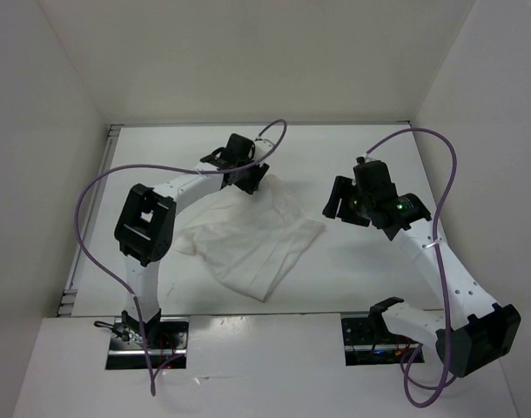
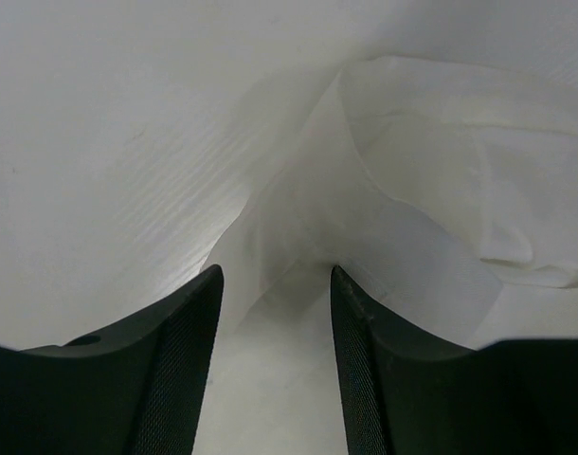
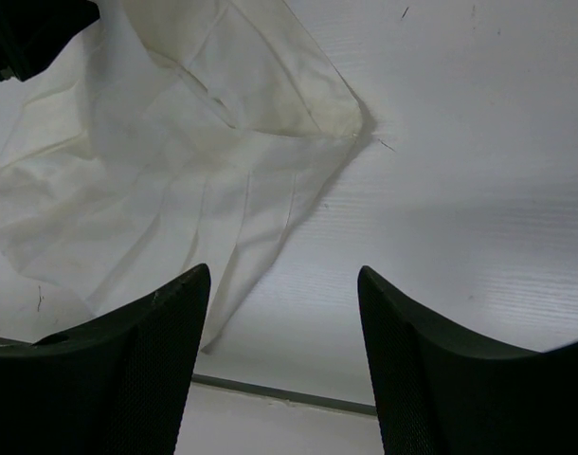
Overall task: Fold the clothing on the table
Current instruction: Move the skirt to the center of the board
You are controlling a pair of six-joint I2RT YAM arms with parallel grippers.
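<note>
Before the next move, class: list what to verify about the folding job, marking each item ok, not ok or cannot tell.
1. Left pincer open: ok.
2. Right pincer open, holding nothing: ok.
3. Clothing wholly on the table: ok.
4. Clothing lying smooth: not ok, bunched up near the left pincer.
5. Left pincer clear of the clothing: cannot tell.

The left arm (image 1: 142,274) and right arm (image 1: 457,283) are built of white tube-like links joined by chunky black housings. A purple cable (image 1: 79,213) loops along the left one, and a second cable (image 1: 420,130) along the right. Green lights (image 1: 371,205) glow on the right wrist. The fingers (image 3: 156,379) are black, with finely dimpled inner faces.
</note>
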